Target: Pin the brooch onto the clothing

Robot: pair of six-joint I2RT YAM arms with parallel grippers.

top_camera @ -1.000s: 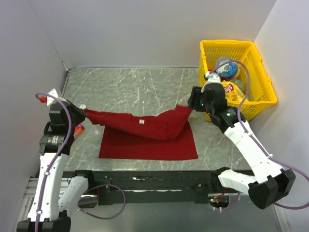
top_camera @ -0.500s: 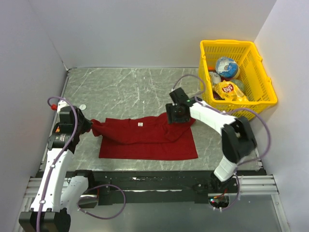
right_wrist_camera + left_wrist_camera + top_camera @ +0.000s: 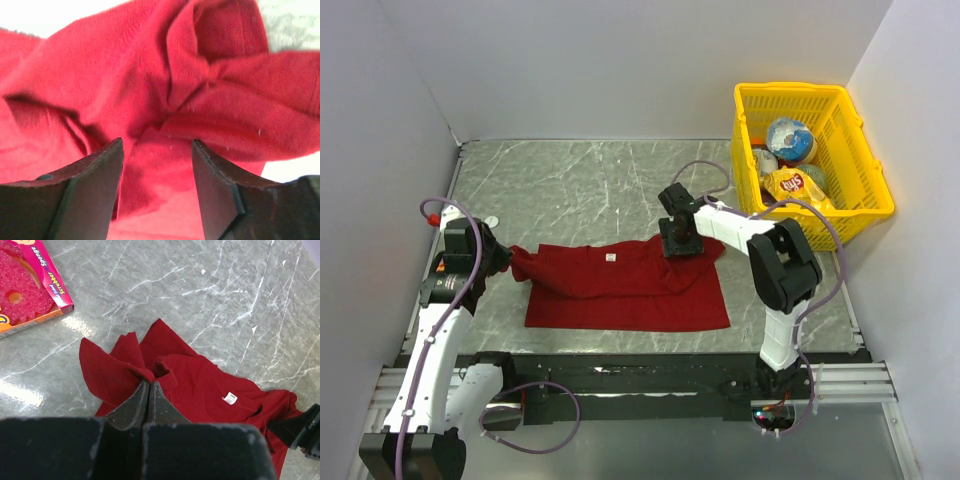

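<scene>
The clothing, a dark-red T-shirt with a white neck label, lies rumpled on the grey marble table. My left gripper is shut on a bunched fold at the shirt's left sleeve; in the left wrist view the fingertips pinch red cloth. My right gripper hovers open over the shirt's right shoulder. Its jaws stand apart above wrinkled fabric, with nothing pinched. The brooch is a tiny whitish disc on the table just behind the left gripper.
A yellow basket with snack packs stands at the back right. An orange-and-pink sponge packet lies on the table left of the shirt. Walls close in the left, back and right sides.
The shirt, held stretched between both grippers a second ago, now rests on the table. The right gripper let go of it and stands open over its right shoulder. The left gripper dropped lower, still gripping.
</scene>
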